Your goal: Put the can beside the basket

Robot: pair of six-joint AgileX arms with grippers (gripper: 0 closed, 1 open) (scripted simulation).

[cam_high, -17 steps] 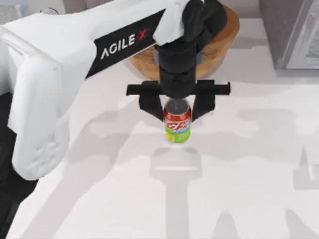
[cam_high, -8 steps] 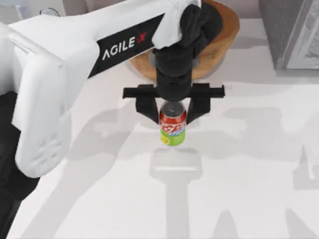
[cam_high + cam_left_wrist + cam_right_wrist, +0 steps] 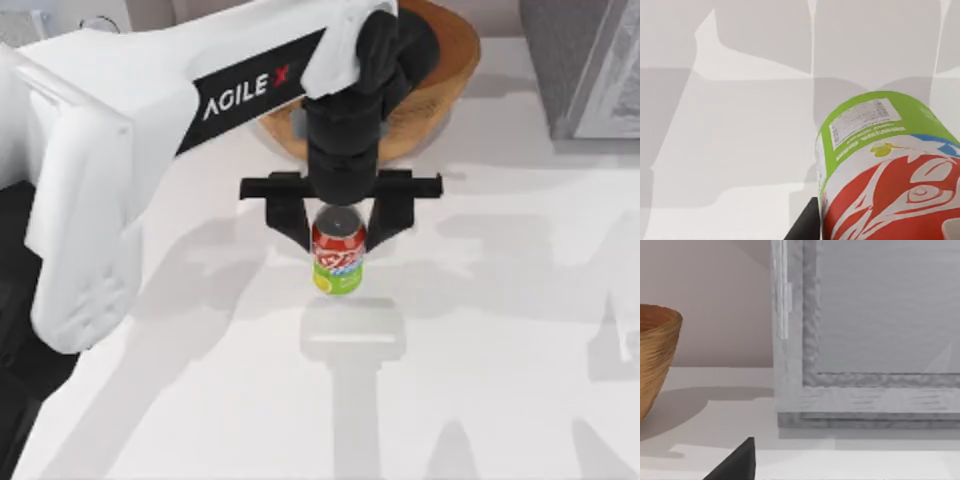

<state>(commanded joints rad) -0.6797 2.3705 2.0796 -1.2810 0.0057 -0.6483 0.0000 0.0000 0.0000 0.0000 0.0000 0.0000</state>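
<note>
Top view shows my left arm reaching across the table, its left gripper clamped on the can with one black finger at each side of the red upper half. The can hangs upright between the fingers, near the middle of the table and just in front of the basket, which sits at the far edge partly under the arm. From the left wrist view the can fills the near corner, green base pointing at the white table — whether the base touches the surface or rides just above it I cannot tell. The right wrist view catches the basket's woven wall and a grey framed panel standing on the table; the right gripper's state cannot be told from that view. As I judge it, the step in hand is carrying the can to a spot next to the basket. To do that well, keep the can vertical, keep the grip firm on the red band, and choose a bare patch close to the basket's rim without brushing it. Lower until the base sits flat before letting go — releasing early could tip so narrow a can.
</note>
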